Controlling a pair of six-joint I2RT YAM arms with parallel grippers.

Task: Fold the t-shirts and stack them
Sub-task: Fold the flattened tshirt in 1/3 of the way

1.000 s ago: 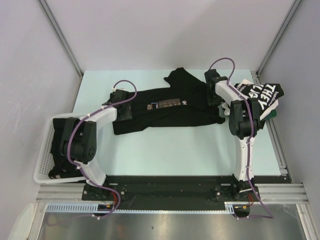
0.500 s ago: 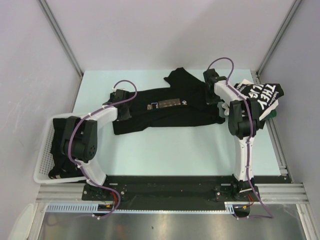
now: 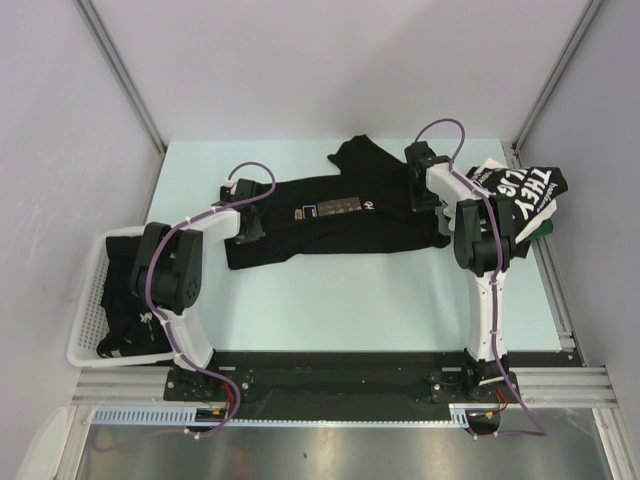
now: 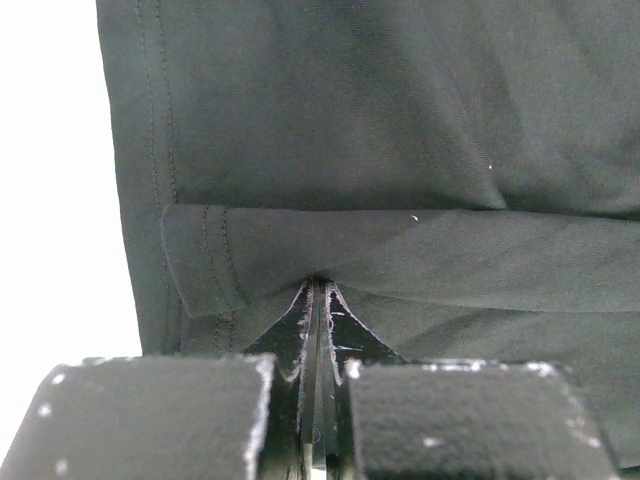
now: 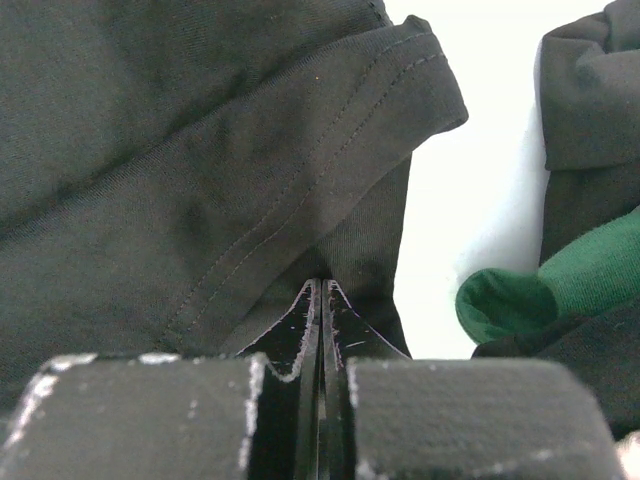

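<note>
Black jaws of the left gripper (image 4: 315, 292) are pressed together, pinching a hemmed fold at the left end of a black cotton short-sleeved t-shirt (image 3: 340, 225) with a small rectangular chest print. The right gripper (image 5: 320, 288) is likewise clamped tight on a stitched edge at that shirt's right end. The shirt lies spread lengthwise across the middle of a pale blue-green table (image 3: 350, 300), between the two arms. Just right of the right gripper sits a crumpled black t-shirt with big white block lettering (image 3: 520, 188), with a bit of green fabric (image 5: 560, 285) beside it. At the table's left edge, a white plastic mesh basket (image 3: 85, 335) holds more dark clothing (image 3: 125, 300)
</note>
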